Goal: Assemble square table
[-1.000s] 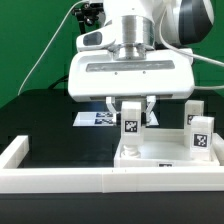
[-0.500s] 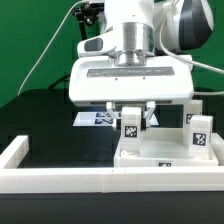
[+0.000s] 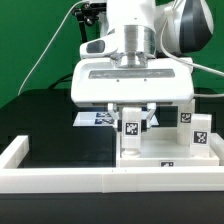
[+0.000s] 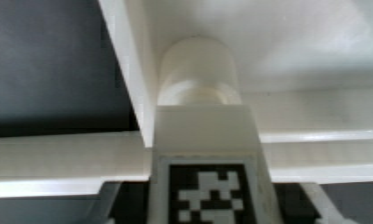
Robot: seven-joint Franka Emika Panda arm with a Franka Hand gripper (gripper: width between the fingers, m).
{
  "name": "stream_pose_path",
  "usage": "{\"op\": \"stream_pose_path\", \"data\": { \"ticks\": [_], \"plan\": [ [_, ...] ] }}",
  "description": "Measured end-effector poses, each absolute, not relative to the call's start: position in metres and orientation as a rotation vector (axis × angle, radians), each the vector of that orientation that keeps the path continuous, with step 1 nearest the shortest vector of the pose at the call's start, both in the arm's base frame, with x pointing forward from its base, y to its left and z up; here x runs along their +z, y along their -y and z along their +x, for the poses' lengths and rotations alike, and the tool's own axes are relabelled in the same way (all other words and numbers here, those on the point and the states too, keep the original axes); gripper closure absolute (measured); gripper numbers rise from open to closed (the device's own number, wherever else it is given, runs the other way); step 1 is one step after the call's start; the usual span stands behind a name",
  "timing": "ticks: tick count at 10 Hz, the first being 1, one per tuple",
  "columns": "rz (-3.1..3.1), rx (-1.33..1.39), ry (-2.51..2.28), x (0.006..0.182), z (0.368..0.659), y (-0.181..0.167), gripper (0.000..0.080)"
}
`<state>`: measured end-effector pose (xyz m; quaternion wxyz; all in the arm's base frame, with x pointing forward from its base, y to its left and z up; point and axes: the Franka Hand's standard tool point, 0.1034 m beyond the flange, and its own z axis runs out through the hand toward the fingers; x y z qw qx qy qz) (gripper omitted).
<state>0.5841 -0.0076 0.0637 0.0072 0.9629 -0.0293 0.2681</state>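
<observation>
My gripper [image 3: 132, 118] is shut on a small white blocky leg [image 3: 131, 128] with a black-and-white tag. It holds the leg upright at the near left corner of the white square tabletop slab [image 3: 160, 152]. In the wrist view the leg [image 4: 208, 130] fills the middle between my fingers, its rounded end against the slab's raised edge [image 4: 325, 110]. A second tagged leg [image 3: 201, 133] stands on the slab's right side. Another tagged leg [image 3: 186, 116] shows behind it.
The long low white border wall [image 3: 90, 180] runs across the front and up the left side [image 3: 14, 152]. The marker board [image 3: 97, 118] lies flat on the black table behind my gripper. A green backdrop and a cable are at the back.
My gripper and the held leg have shifted slightly downward. The leg stays at the slab's corner.
</observation>
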Motion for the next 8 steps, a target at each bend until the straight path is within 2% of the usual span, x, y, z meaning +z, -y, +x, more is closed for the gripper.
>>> {"op": "stream_pose_path", "data": {
  "ticks": [6,7,8],
  "plan": [
    [3.026,0.816,0.092,0.0624,0.5839,0.0068,0.0497],
    [3.028,0.812,0.092,0.0623,0.5837,0.0071,0.0297],
    [3.038,0.797,0.094,0.0637,0.5833,0.0081,0.0186]
  ]
}}
